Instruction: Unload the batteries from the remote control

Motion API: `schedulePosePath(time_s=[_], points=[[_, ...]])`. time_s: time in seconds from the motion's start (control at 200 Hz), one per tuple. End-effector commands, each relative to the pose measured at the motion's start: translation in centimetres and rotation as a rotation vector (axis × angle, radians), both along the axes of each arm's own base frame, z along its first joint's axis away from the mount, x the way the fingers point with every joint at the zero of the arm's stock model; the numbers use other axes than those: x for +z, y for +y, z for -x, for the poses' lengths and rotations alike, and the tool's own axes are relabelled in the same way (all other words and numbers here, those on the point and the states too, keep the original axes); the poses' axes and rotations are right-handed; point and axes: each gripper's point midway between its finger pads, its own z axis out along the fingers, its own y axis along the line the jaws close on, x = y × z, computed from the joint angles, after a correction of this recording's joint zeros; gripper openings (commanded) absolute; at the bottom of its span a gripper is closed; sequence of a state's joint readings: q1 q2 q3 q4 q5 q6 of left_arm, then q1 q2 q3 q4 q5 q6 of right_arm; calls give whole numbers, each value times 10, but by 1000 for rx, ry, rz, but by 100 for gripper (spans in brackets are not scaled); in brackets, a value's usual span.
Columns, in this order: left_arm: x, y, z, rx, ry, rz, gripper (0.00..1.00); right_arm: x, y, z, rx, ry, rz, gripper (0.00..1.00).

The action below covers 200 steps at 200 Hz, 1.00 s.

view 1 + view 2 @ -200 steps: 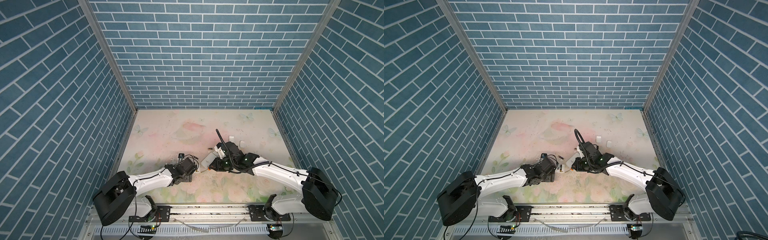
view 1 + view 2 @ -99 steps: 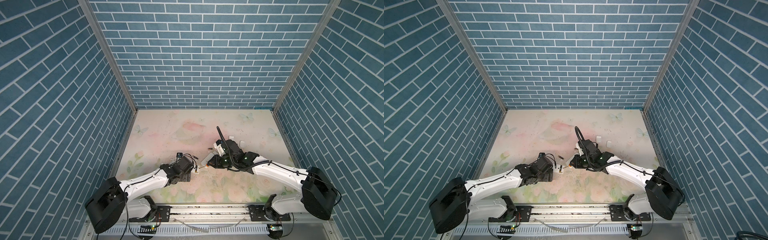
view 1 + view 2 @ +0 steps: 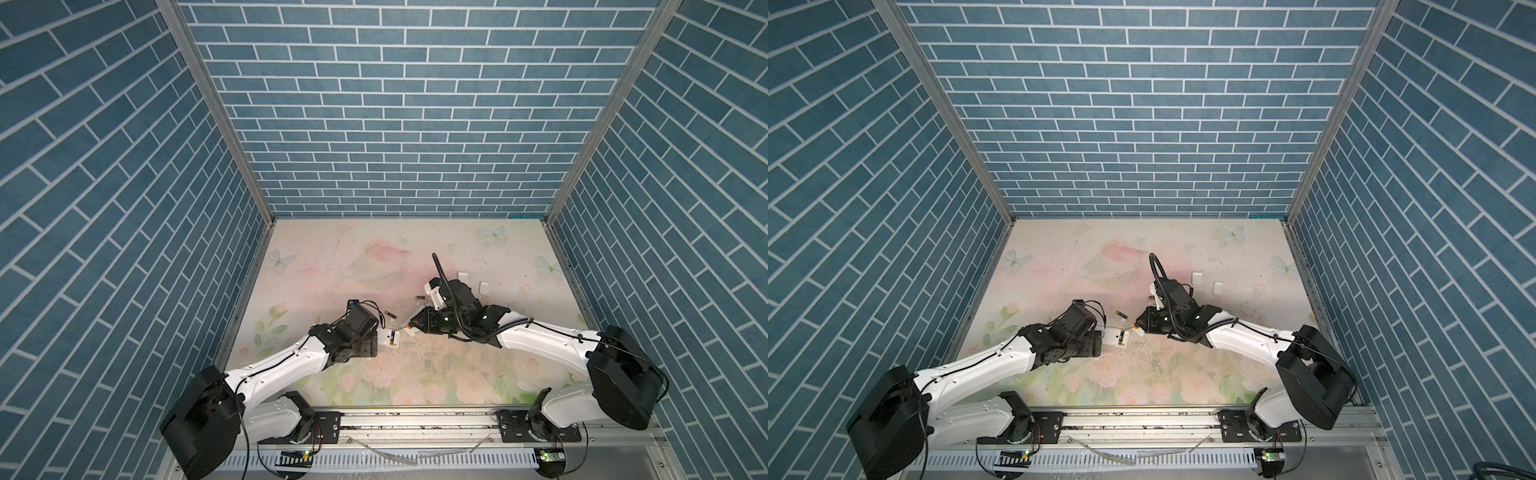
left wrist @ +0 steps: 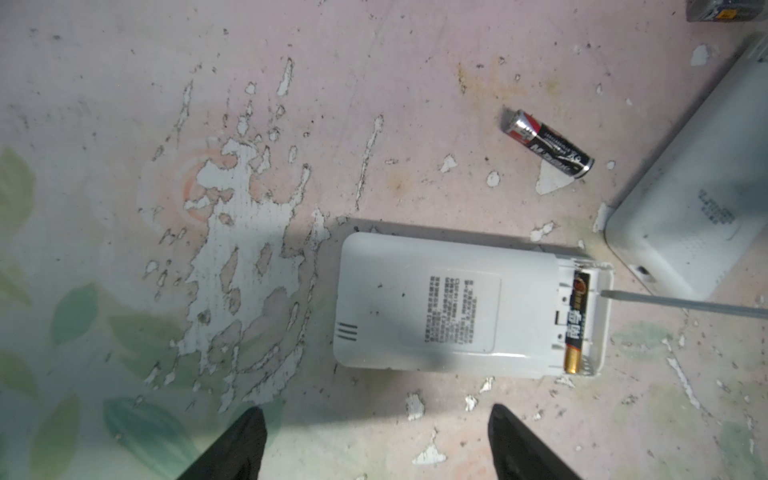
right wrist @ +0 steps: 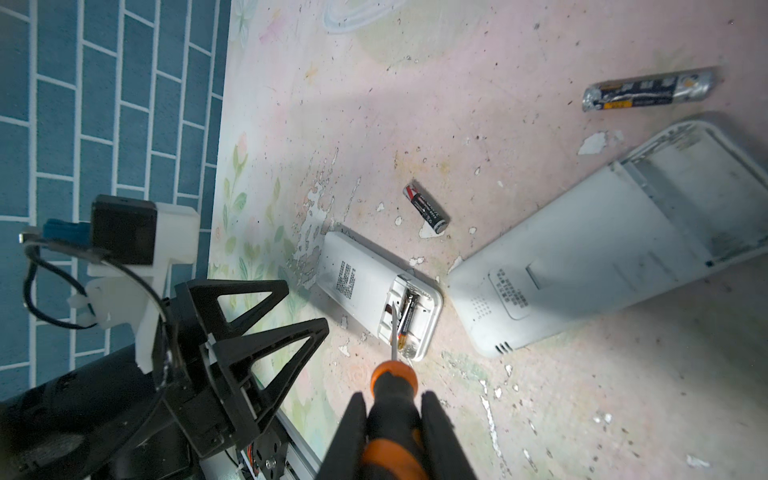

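Observation:
The small white remote control (image 4: 457, 303) lies back-up on the table with its battery compartment uncovered and one of the batteries (image 4: 577, 320) still inside. My right gripper (image 5: 392, 399) is shut on an orange-and-black screwdriver (image 5: 390, 386), and the blade tip hovers above that compartment. My left gripper (image 4: 375, 411) is open just short of the remote's closed end, with nothing between its fingers. A loose battery (image 4: 548, 143) lies on the table nearby, and another one (image 5: 648, 89) lies farther off. In both top views the remote (image 3: 390, 336) (image 3: 1117, 336) sits between the two grippers.
A larger white remote (image 5: 602, 257) with an empty open compartment lies beside the small one. Two small white covers (image 3: 462, 275) (image 3: 483, 287) sit behind the right arm. The table's floral surface is worn and flaking, and blue brick walls close it in on three sides.
My right gripper has carried the screwdriver a little to the left, over the small remote. The left arm has shifted its elbow while its gripper stays by the remote, still open.

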<state>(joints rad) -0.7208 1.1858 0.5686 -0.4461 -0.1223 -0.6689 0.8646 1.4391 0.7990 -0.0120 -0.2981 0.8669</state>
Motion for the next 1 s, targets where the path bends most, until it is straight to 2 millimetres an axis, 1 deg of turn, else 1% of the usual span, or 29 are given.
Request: schedulePosePath(time_s=[0.0, 0.175, 0.33, 0.525, 0.71, 0.805, 0.905, 0.955, 0.995], points=[[-2, -7, -7, -11, -8, 31, 85, -7, -6, -1, -34, 6, 8, 0], [-7, -11, -13, -8, -5, 51, 85, -8, -12, 1, -50, 7, 11, 0], [-8, -12, -17, -9, -6, 53, 84, -11, -14, 3, -62, 16, 0, 0], [-10, -8, -18, -10, 0, 33, 83, -16, -15, 4, -75, 23, -9, 0], [-17, -4, -18, -12, 10, 25, 82, -19, -15, 3, -81, 27, -9, 0], [-22, -7, -18, -19, 22, 28, 79, -20, -13, 3, -78, 28, -13, 0], [-27, -9, -17, -24, 36, 31, 74, -19, -11, 2, -80, 23, -20, 0], [-28, -10, -18, -27, 40, 32, 70, -19, -12, 1, -84, 22, -20, 0], [-29, -10, -17, -29, 44, 32, 69, -19, -12, 1, -86, 22, -23, 0]])
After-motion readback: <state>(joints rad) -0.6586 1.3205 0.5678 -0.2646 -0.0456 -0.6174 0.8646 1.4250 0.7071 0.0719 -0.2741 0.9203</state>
